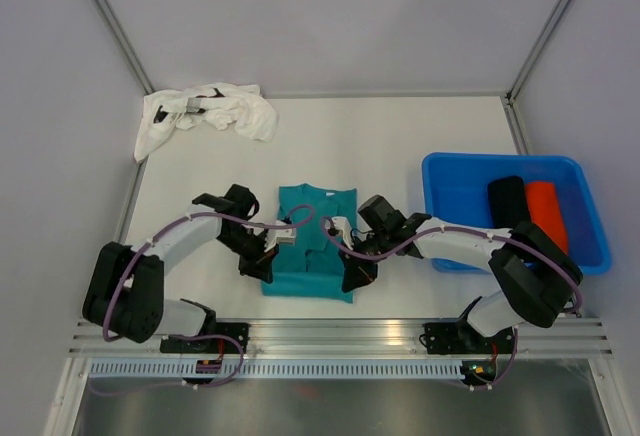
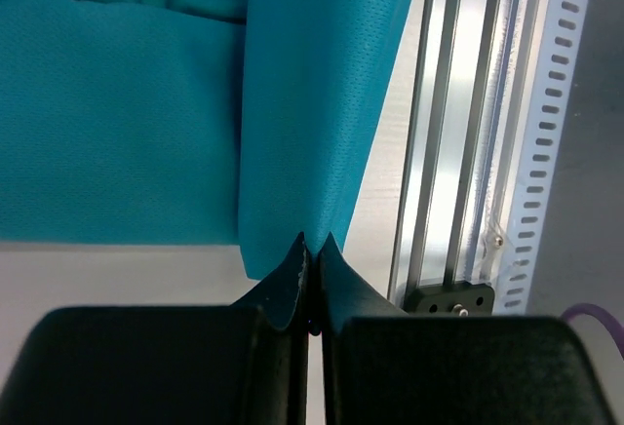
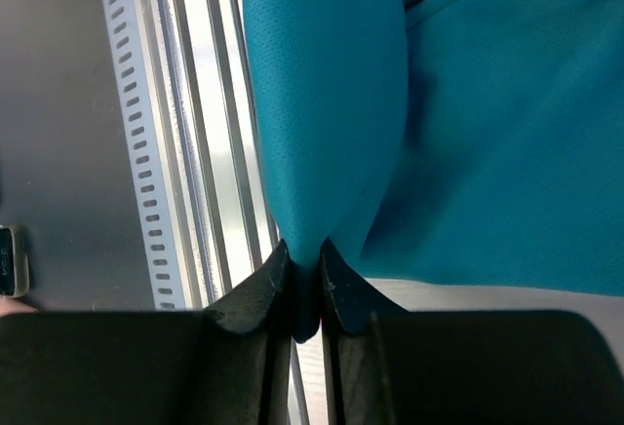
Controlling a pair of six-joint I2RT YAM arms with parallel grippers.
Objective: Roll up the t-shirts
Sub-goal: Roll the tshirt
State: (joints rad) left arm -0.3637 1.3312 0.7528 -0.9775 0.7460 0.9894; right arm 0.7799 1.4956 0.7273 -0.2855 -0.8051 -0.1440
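Centrally, teal t-shirt [image 1: 312, 246] on table [image 1: 420, 136], left gripper [image 2: 312, 248] pinching its near-left hem, right gripper [image 3: 304, 254] pinching near-right hem

- The flat t-shirt [image 1: 312, 241] lies mid-tabletop [image 1: 380, 146], toward the near edge, between the two arms.
- The crumpled t-shirt [image 1: 215, 111] is way off in the far left corner, well apart from the other one.
- A bin [image 1: 432, 216] sits on the right side, with two rolled bundles [image 1: 508, 201] [image 1: 546, 211] side by side inside it.
- The left gripper [image 1: 262, 268] is at the flat t-shirt's near left corner and the right gripper [image 1: 355, 278] at its near right corner, each with its jaws pinched on the near hem.
- A rail [image 1: 340, 336] runs along the near edge, just in front of that hem.
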